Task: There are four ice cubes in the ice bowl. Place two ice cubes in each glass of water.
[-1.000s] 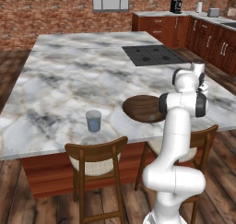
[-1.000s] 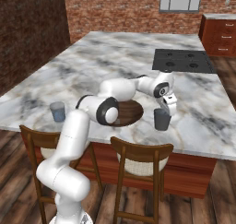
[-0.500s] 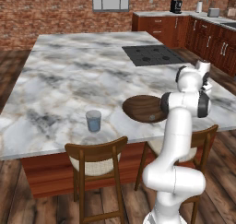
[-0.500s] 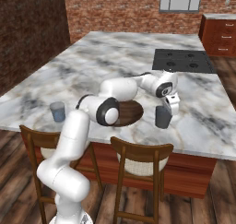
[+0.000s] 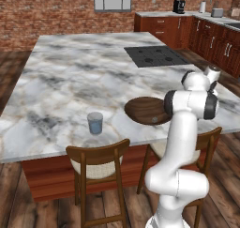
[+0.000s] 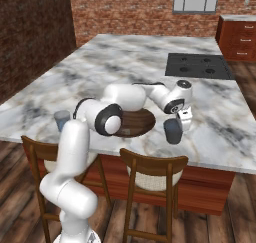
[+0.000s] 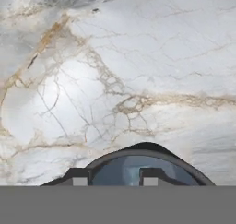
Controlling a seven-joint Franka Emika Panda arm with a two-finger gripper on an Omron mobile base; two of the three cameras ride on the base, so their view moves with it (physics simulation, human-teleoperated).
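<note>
Glass (image 6: 172, 131): I see it on the marble table (image 6: 125, 62), just right of the brown bowl (image 6: 136, 123); rim directly under my pincer (image 7: 115, 176), bluish inside. Second glass (image 5: 95, 122) stands well apart at the table's near left. Pincer fingers (image 7: 79, 174) parted, nothing between them. Stovetop (image 6: 199, 66) beyond.

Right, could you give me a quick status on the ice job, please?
Gripper above the right-hand glass, jaws part open, nothing seen held. Ice bowl beside it; far glass untouched. The gripper is against the right-hand glass, tipping it.
</note>
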